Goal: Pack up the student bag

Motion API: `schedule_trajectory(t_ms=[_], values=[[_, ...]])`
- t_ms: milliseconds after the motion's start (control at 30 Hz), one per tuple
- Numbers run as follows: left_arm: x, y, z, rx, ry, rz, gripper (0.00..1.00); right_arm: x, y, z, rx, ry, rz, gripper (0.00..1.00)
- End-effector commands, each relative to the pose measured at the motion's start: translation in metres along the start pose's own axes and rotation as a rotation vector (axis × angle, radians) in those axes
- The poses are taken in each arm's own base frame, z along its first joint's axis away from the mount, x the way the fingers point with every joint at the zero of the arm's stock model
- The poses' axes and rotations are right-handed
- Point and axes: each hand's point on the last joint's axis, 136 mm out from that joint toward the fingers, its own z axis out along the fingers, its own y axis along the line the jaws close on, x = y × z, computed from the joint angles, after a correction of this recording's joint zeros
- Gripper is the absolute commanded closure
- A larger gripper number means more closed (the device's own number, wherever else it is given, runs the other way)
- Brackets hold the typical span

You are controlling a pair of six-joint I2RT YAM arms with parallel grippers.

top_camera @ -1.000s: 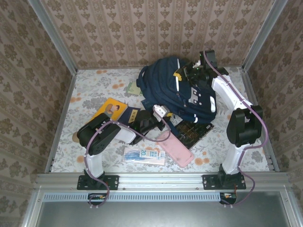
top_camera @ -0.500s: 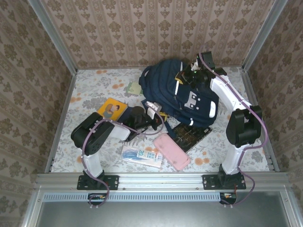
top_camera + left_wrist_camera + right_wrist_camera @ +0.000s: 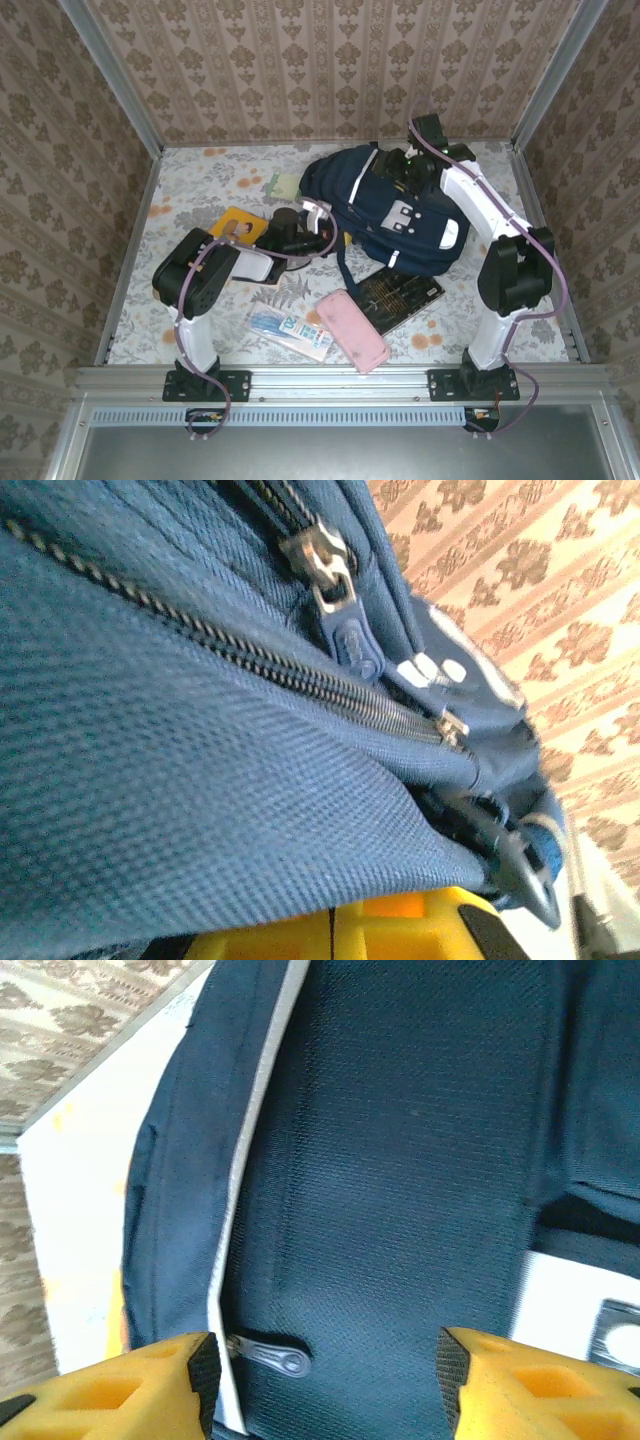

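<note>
starting big: flowered desk [image 3: 200, 180], with plenty lying loose on it. parked at the far side, right of centre, lying on its back with the white patches up: the student bag [image 3: 390, 215], navy and bulky. no open mouth to be seen on it, and up close in the left wrist view both zip lines run shut. so, judging by that, early days here: nothing visibly packed, and an opening to be made before anything goes in.

on to the leftovers. just in front of the bag, a dark flat slab [image 3: 405, 293]. beside that, nearer the arms, a pink pencil case [image 3: 352, 332] lying at an angle. off to the left, a yellow book [image 3: 238, 224], partly under the left arm. touching the pink case, a clear packet with blue print [image 3: 290, 332]. up by the bag's far left corner, a small greenish thing [image 3: 287, 186], too small to name. all of it outside, all of it left to do.

now the left gripper [image 3: 325, 225]: clamped tight at the bag's left edge, fabric right against its pad, seemingly pinching a fold. over at the top end, the right gripper [image 3: 325, 1360]: jaws apart, straddling navy cloth, gripping nothing.

smallest of all: a dark zip pull [image 3: 270, 1355], just beside the right gripper's left pad. likely the next target.
</note>
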Motion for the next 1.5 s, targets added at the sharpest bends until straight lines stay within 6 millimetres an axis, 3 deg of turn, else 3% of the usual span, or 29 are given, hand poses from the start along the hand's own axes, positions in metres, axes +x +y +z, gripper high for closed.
schedule_trajectory(t_ms=[0,100,333,433,533,733,833,933,1033,1167,1300,1467], values=[[-0.032,-0.017,0.004,0.112,-0.045,-0.135,1.00,-0.001,-0.003,-0.048,0.082,-0.136,-0.097,0.40],[-0.040,-0.020,0.006,0.165,-0.055,-0.224,1.00,0.028,-0.005,-0.055,0.055,-0.137,-0.106,0.39],[-0.043,-0.026,0.008,0.200,-0.038,-0.279,1.00,0.115,-0.001,-0.048,-0.201,0.085,0.351,0.42],[-0.042,-0.029,0.007,0.201,-0.025,-0.269,1.00,0.141,-0.017,-0.035,-0.147,0.104,0.438,0.43],[-0.040,-0.028,0.007,0.192,-0.010,-0.275,1.00,0.151,-0.036,-0.012,-0.112,0.089,0.476,0.42],[-0.027,-0.027,0.007,0.163,0.057,-0.295,1.00,0.153,-0.082,0.034,0.087,0.070,0.377,0.42],[-0.022,-0.026,0.007,0.143,0.095,-0.313,1.00,0.138,-0.100,0.042,0.151,0.023,0.353,0.47],[-0.021,-0.026,0.006,0.134,0.113,-0.334,1.00,0.120,-0.105,0.040,0.163,-0.044,0.339,0.57],[-0.023,-0.022,0.006,0.129,0.119,-0.379,1.00,0.105,-0.114,0.032,0.198,-0.108,0.324,0.73],[-0.027,-0.013,0.005,0.145,0.087,-0.453,1.00,0.097,-0.132,0.030,0.245,-0.123,0.337,0.92],[-0.030,-0.007,0.008,0.180,0.070,-0.528,1.00,0.100,-0.152,0.036,0.305,-0.105,0.344,0.99],[-0.032,-0.005,0.008,0.198,0.077,-0.570,1.00,0.100,-0.172,0.042,0.375,-0.076,0.351,1.00]])
